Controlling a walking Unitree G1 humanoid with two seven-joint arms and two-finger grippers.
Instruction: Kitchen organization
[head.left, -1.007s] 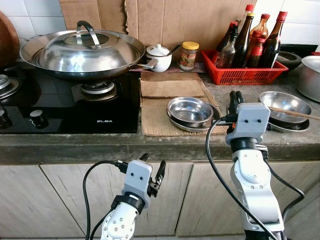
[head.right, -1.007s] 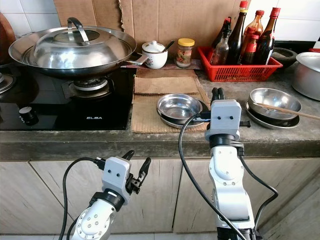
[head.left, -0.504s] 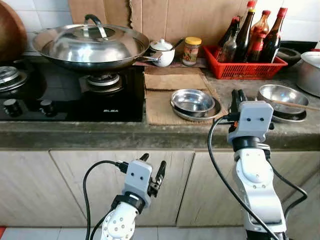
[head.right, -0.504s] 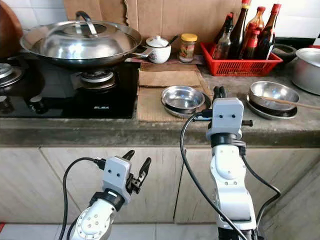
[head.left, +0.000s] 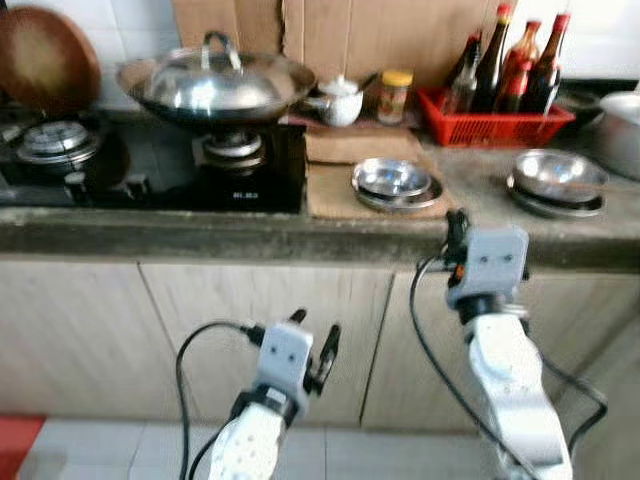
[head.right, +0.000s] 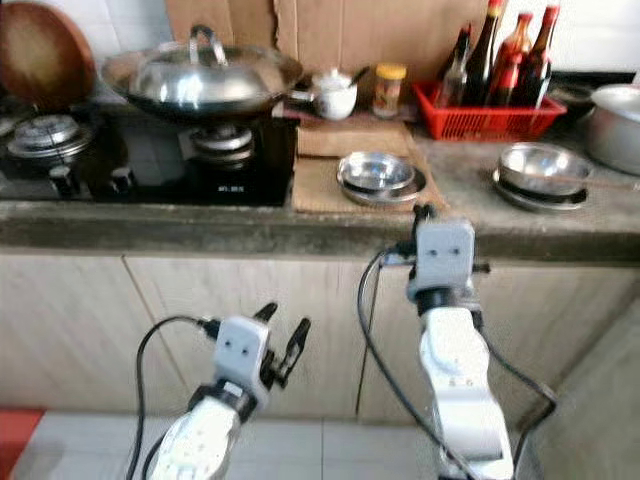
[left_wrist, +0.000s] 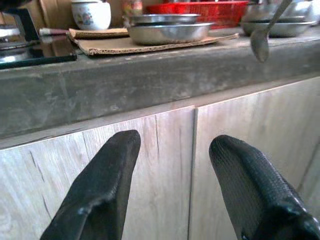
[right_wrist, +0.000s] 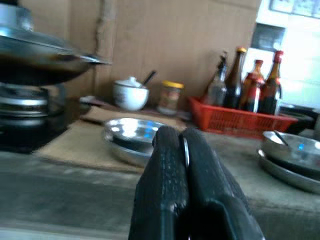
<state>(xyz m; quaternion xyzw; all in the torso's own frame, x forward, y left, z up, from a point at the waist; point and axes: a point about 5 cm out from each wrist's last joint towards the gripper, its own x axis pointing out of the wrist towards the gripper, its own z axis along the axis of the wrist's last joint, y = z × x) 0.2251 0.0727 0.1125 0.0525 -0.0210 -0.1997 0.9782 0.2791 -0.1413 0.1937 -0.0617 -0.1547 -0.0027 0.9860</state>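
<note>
Left arm: white shell, rounded joint near the base, a black collar below a boxy pale-grey wrist block with two small dark screw points on its face. A black cable loops out from the block's side and runs down.
Left claw (head.left: 313, 338): two long black fingers (left_wrist: 100, 200), tapered, with a fine textured surface.
Right arm: white tubular forearm, black collar, pale-grey boxy wrist block with two dark dots; black cables curve off both sides.
Right claw (head.left: 457, 226): two black textured fingers (right_wrist: 165, 185).
</note>
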